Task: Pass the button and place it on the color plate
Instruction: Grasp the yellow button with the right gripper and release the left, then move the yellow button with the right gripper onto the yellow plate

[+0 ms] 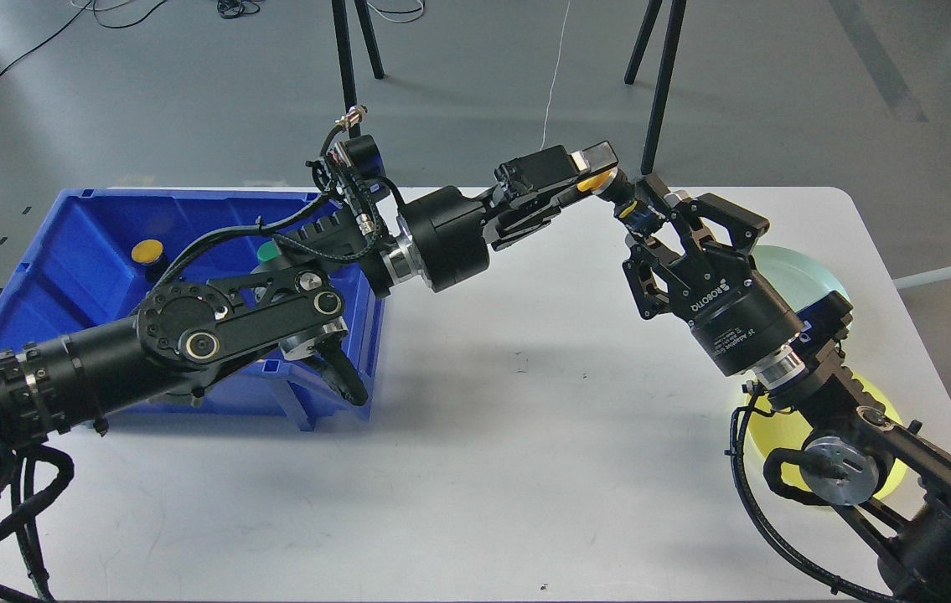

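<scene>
A button with a yellow cap (595, 182) and a dark blue body is held in the air above the table's far middle. My left gripper (596, 172) is opening to let go of its cap end. My right gripper (649, 211) comes from the right, and its fingers are closed around the button's body. A pale green plate (806, 272) lies at the right behind my right wrist. A yellow plate (781, 429) lies nearer, partly hidden by my right arm.
A blue bin (64, 251) stands at the left under my left arm, holding a yellow button (147, 249) and a green button (271, 251). Black stand legs rise from the floor behind the white table (483, 435).
</scene>
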